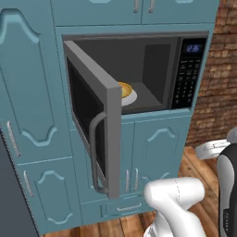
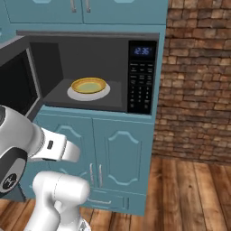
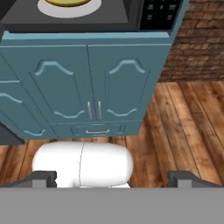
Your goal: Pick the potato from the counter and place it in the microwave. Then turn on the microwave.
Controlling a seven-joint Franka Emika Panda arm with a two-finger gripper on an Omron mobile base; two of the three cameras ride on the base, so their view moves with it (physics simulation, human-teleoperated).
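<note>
- Potato is the thing to fetch, yet no tan lump can be made out here, neither on the plate nor between the claw tips, so where it lies cannot be told.
- Claw (image 3: 112,178), seen from the hand camera, has its two dark tips set wide apart at the bottom edge with nothing between them: released and empty.
- Judged from the task alone, a potato should be firm, fairly light and rounded, apt to roll; a hold across its middle, the tips on opposite sides, would likely serve best.
- Beyond the claw, the hand camera looks at the blue cabinet doors (image 3: 87,83) and the wooden floor (image 3: 183,127) beneath the microwave.
- Microwave (image 1: 152,51) stands with its door (image 1: 92,115) swung wide to the left, a yellow bowl (image 2: 89,85) on a white plate (image 2: 72,95) inside.
- The left base camera shows the door's bar handle (image 1: 95,152), with the bowl half hidden behind the door edge.
- The right base camera shows the bowl whole, the keypad (image 2: 142,85) face on and a brick wall (image 2: 198,81) to the right.
</note>
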